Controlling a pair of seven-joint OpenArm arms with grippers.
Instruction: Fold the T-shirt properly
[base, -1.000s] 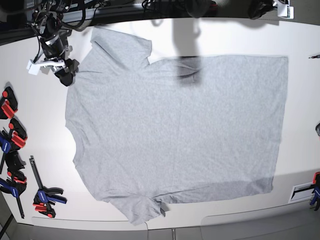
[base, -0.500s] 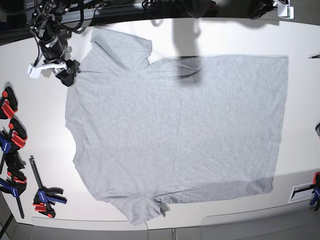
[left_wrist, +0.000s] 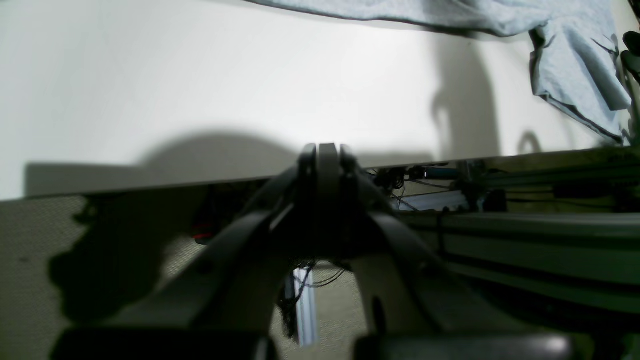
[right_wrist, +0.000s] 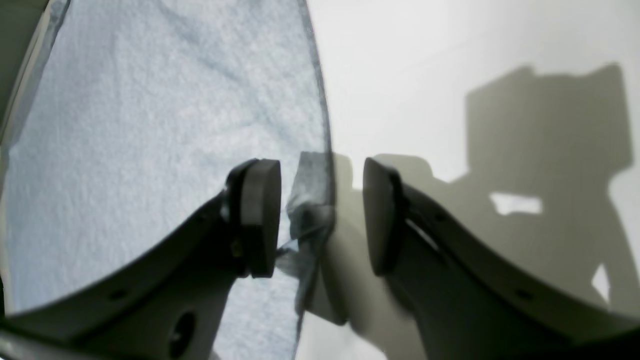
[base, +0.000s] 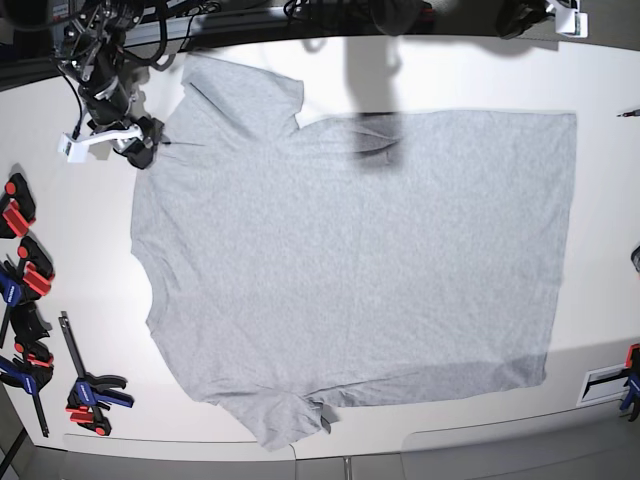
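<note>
The light grey T-shirt (base: 350, 260) lies spread flat on the white table, plain side up, with its sleeves at the upper left and the bottom. My right gripper (base: 146, 146) is at the shirt's upper left edge, near the shoulder. In the right wrist view this gripper (right_wrist: 320, 215) stands open, one finger (right_wrist: 255, 215) over the cloth and the other (right_wrist: 382, 215) over bare table. The shirt's edge (right_wrist: 312, 200) and a small raised fold lie between them. My left gripper (left_wrist: 320, 155) is shut on nothing, above the table's edge, far from the shirt's sleeve (left_wrist: 575, 65).
Several red, blue and black clamps (base: 25, 280) lie along the table's left edge, one more (base: 630, 385) at the right edge. Metal frame rails (left_wrist: 525, 235) run beyond the table edge in the left wrist view. A dark arm shadow (base: 375, 110) falls on the shirt's top.
My right gripper has shifted a little to the right, from just off the shirt onto its shoulder edge. The shirt and the left arm have not moved.
</note>
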